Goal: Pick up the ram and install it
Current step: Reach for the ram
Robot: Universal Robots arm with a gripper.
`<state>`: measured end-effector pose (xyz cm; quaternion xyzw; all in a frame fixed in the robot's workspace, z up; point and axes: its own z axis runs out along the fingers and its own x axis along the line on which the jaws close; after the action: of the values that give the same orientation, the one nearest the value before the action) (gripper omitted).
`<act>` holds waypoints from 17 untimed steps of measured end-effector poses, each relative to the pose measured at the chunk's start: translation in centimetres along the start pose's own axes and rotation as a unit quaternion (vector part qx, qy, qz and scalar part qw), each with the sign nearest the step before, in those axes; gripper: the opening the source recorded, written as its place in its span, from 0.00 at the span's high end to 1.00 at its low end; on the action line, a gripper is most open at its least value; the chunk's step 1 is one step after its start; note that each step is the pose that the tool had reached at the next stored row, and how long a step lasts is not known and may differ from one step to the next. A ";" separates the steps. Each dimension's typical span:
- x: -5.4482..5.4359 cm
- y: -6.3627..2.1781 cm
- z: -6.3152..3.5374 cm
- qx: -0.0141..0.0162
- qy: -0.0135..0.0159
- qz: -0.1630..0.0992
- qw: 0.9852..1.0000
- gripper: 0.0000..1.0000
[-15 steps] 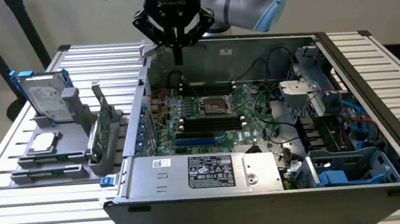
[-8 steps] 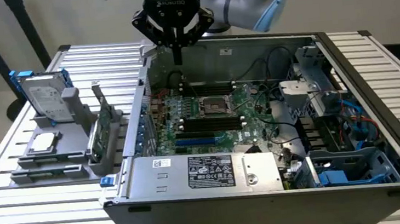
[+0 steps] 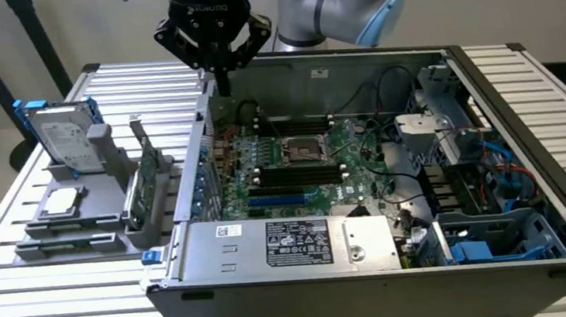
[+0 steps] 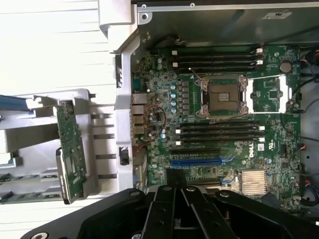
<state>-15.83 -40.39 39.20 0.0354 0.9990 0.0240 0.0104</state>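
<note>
My gripper [image 3: 222, 86] hangs shut over the back left corner of the open computer case, above the motherboard [image 3: 294, 165]. In the wrist view its fingertips [image 4: 174, 179] meet with nothing visible between them. The black memory slots [image 4: 219, 130] beside the CPU socket [image 4: 223, 95] look empty. A thin dark-green strip [image 3: 61, 244], possibly the ram, lies flat in the front slot of the grey rack [image 3: 108, 183], well away from the gripper towards the exterior view's left.
The rack also holds an upright silver hard drive [image 3: 63, 137] and a wider green expansion card [image 3: 141, 195] [image 4: 70, 149]. The case wall [image 3: 196, 167] stands between rack and motherboard. Drive cages and cables [image 3: 470, 164] crowd the case on the exterior view's right, and a power supply [image 3: 291, 243] sits at the front.
</note>
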 end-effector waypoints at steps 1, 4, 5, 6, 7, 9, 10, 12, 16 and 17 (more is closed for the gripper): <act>0.5 -0.11 0.00 0.000 0.000 0.000 1.000 0.89; 1.8 -0.41 0.00 0.000 0.000 0.000 1.000 0.89; 2.2 -0.51 0.01 0.000 0.000 0.000 1.000 0.89; 2.7 -0.63 0.03 0.000 0.000 0.000 1.000 0.89; 3.1 -0.73 0.05 0.000 0.000 0.000 1.000 0.89; 4.0 -0.93 0.10 0.000 0.000 0.000 1.000 0.89; 4.5 -1.04 0.14 0.000 0.000 0.000 1.000 0.89; 5.4 -1.26 0.23 0.000 0.000 0.000 1.000 0.89; 7.2 -1.67 0.43 0.000 0.000 0.000 1.000 0.89; 7.6 -1.77 0.48 0.000 0.000 0.000 1.000 0.89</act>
<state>-23.55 -41.59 38.49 0.0353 0.9990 0.0240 0.0103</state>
